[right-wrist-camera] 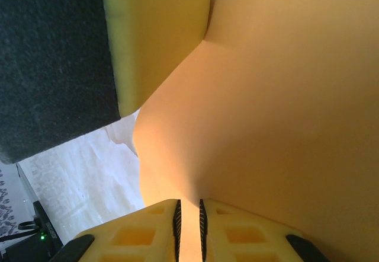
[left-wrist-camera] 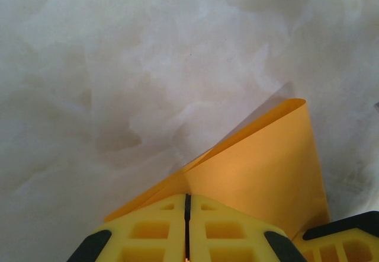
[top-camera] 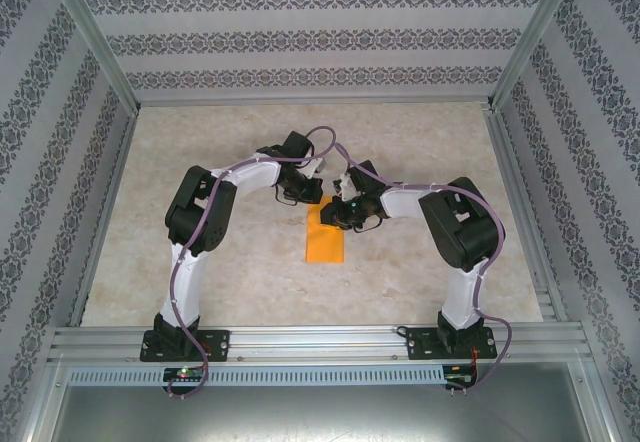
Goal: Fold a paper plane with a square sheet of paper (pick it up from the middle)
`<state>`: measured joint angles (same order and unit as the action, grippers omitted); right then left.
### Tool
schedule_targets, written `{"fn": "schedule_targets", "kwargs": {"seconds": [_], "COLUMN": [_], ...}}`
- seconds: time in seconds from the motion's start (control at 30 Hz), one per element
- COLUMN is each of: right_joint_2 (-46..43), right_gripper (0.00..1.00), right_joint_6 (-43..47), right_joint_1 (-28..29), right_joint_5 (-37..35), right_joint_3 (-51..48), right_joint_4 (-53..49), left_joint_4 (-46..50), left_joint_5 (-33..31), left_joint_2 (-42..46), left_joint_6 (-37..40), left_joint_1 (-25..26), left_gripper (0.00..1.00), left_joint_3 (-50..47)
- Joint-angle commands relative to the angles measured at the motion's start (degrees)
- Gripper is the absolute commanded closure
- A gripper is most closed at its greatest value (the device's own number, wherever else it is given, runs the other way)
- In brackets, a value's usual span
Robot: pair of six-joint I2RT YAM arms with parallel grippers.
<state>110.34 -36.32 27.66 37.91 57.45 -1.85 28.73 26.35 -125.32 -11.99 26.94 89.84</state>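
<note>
I see my left gripper clenched on the folded orange paper sheet just ahead of it; my right gripper is part open over the same sheet.

Soft, even light fills the overhead view — shadows are faint. The wrist views are blurred up close; the orange paper glows warm and casts a thin shadow on the table.

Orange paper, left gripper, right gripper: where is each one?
orange paper (top-camera: 325,242): top view, on its flat near half.
left gripper (left-wrist-camera: 187,205): left wrist view, at the seam between its shut fingertips.
right gripper (right-wrist-camera: 188,214): right wrist view, at the thin gap between its fingertips.
</note>
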Motion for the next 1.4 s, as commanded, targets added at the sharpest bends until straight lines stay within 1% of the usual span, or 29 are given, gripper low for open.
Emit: {"fn": "schedule_targets", "kwargs": {"seconds": [0.0,0.2,0.4,0.5,0.57,0.67,0.77,0.87,1.07,1.27,1.37], "right_joint_2": [2.03,2.68,3.13,3.15,3.19,2.94,2.78,2.27,1.74,0.67,0.46], "right_gripper": [0.81,0.81,0.82,0.82,0.82,0.82,0.82,0.83,0.82,0.82,0.83], "right_joint_6": [-0.13,1.82,3.08,2.79,2.46,1.72,1.1,0.76,-0.66,-2.87,-3.65], "right_joint_1": [0.82,0.81,0.79,0.82,0.82,0.82,0.9,1.04,1.07,1.17,1.17], "right_joint_5": [-0.84,-2.71,-3.98,-4.07,-4.11,-4.16,-3.81,-3.76,-3.55,-3.9,-4.17], "right_joint_3": [0.27,-0.19,-0.4,-0.64,-0.63,-0.89,-0.89,-0.77,-0.78,-1.51,-1.95], "right_joint_4": [0.4,-2.58,-4.63,-4.39,-4.08,-3.05,-2.29,-1.98,-0.76,0.96,1.66], "left_joint_4": [8.05,8.01,7.57,8.11,9.12,10.2,8.64,4.59,-1.12,-6.39,-7.56], "left_joint_5": [-5.01,-2.85,-0.17,-0.86,-2.98,-6.2,-6.99,-5.88,-4.22,-1.45,-1.5], "left_joint_2": [-5.22,-3.3,-0.23,2.31,4.46,7.48,11.16,14.33,16.55,16.26,15.79], "left_joint_6": [-0.13,-1.4,-3.08,-3.76,-4.1,-5.71,-8.65,-12.7,-18.1,-21.87,-23.01], "left_joint_1": [-0.4,-0.48,-0.59,-0.66,-0.66,-0.66,-0.48,-0.16,1.43,3.27,3.8], "left_gripper": [0.9,0.88,0.81,0.75,0.74,0.69,0.67,0.66,0.63,0.62,0.62], "left_joint_3": [-3.04,-0.94,3.33,4.72,4.43,1.78,-3.55,-9.49,-16.51,-19.33,-20.64]}}
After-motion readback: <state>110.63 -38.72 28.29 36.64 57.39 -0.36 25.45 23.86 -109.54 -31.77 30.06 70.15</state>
